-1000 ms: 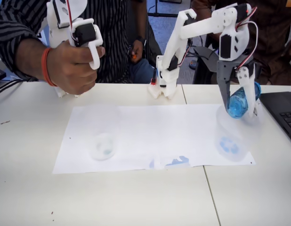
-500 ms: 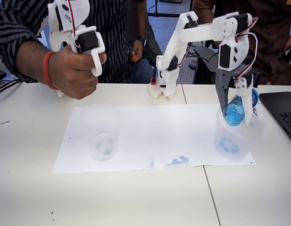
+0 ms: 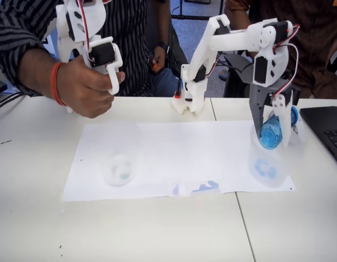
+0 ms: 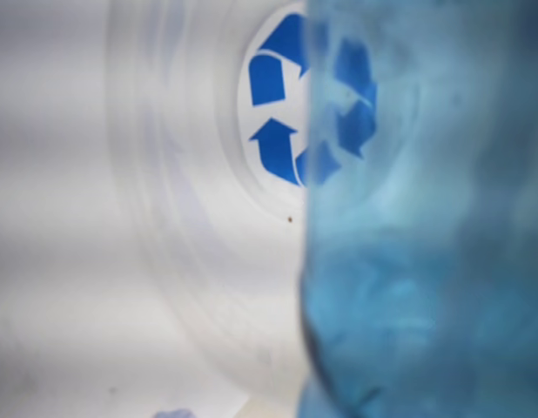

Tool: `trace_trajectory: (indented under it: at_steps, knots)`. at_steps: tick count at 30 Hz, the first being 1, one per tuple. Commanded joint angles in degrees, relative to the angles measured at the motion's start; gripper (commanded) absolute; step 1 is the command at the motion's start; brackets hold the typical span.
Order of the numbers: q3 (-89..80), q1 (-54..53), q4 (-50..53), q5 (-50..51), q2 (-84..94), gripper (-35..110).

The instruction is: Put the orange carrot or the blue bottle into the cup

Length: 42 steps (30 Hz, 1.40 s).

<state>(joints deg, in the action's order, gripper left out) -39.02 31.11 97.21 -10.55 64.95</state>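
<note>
On the white table [image 3: 157, 229] a paper sheet [image 3: 179, 158] lies across the middle; at its 3 o'clock end stands the cup [image 3: 269, 164], a second clear cup [image 3: 119, 164] toward 9 o'clock. Above the cup's rim the gripper [image 3: 273, 134] is clamped on the blue bottle [image 3: 272, 131], its base dipping inside. From the wrist, the bottle covers the cup's blue swirl [image 4: 273, 113] from 3 o'clock.

The blue bottle [image 3: 272, 130] is translucent blue, seen up close in the wrist view [image 4: 426, 226] as mottled light and deeper blue. The cup [image 3: 269, 164] is frosted clear, its base marked with bright blue recycling arrows [image 4: 282, 109]. A second clear cup [image 3: 120, 164] has a paler greenish mark. The arm [image 3: 234, 38] is white with black motors and red wiring; one of its fingers [image 3: 257, 109] is dark grey. White paper [image 3: 174, 158] lies on the white bench [image 3: 157, 234]. A person's shirt [image 3: 125, 33] is dark with thin pale stripes, the wristband [image 3: 53, 82] orange.
</note>
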Motion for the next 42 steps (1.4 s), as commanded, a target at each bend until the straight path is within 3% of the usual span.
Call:
trace_trajectory:
  at_steps: [1,33,42]
  knots:
    - [3.6,0.3,0.8,-0.3,3.4,25]
    - [0.6,0.3,0.7,-0.4,3.5,26]
    - [1.1,0.3,0.7,-0.4,3.5,40]
